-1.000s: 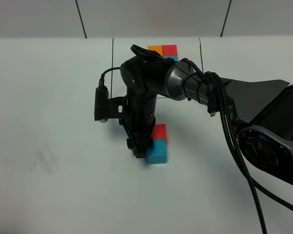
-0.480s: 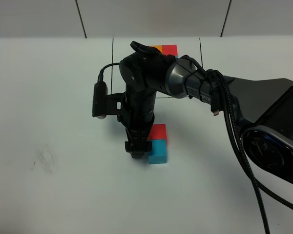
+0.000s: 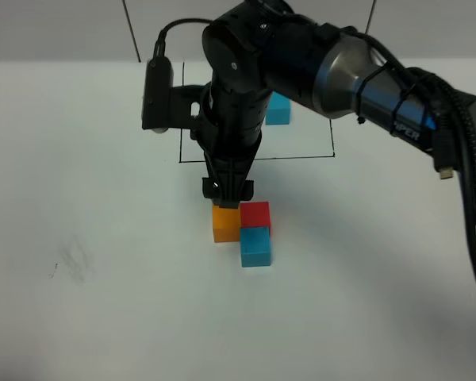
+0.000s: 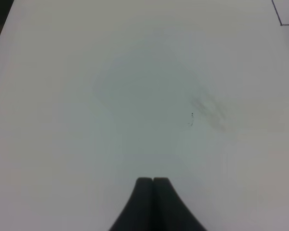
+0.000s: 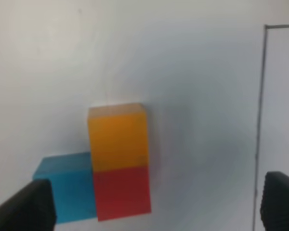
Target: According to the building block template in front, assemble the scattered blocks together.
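Right tool [image 3: 228,194] now raised off orange cube [image 3: 225,223].

Right arm [image 3: 301,55]: glossy black rounded housings, one silver-grey metallic collar section near 2 o'clock of wrist. Black cable bundle [image 3: 444,119] lashed along forearm, white lettering on link beneath, too small to read. Slim black camera module [image 3: 155,95] bracketed at 9 o'clock of wrist, thin black lead looping over the top. Right gripper [image 3: 228,194]: black, narrow, tapering. Left gripper [image 4: 153,202]: two matte black fingers, flared base, tips meeting along thin seam.
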`<action>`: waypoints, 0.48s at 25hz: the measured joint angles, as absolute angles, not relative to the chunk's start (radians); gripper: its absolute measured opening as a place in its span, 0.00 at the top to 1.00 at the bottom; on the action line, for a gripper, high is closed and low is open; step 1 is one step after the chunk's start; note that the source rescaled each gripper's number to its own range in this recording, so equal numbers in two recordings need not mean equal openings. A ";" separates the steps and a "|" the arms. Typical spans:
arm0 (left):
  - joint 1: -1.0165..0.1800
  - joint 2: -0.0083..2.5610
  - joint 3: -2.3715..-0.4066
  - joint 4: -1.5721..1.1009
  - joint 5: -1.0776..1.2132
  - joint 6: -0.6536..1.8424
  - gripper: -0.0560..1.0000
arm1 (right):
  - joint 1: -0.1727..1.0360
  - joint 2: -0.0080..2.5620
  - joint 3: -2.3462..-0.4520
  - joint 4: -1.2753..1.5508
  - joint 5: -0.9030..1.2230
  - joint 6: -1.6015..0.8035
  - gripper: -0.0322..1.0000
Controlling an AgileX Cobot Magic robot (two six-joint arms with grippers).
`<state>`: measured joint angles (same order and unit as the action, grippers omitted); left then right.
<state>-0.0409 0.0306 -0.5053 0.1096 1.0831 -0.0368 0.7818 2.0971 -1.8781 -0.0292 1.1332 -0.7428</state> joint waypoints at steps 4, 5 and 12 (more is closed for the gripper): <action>-0.041 0.031 -0.505 0.110 1.083 -0.038 0.95 | 0.782 2.054 -1.878 -0.053 1.186 -0.700 0.42; -0.041 0.031 -0.505 0.110 1.083 -0.038 0.95 | 0.782 2.047 -1.878 -0.056 1.196 -0.686 0.51; -0.041 0.031 -0.505 0.110 1.083 -0.038 0.95 | 0.766 2.041 -1.878 -0.059 1.215 -0.567 0.96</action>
<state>-0.0409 0.0306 -0.5053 0.1096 1.0831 -0.0377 0.7659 2.0407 -1.8781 -0.0592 1.2146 -0.5668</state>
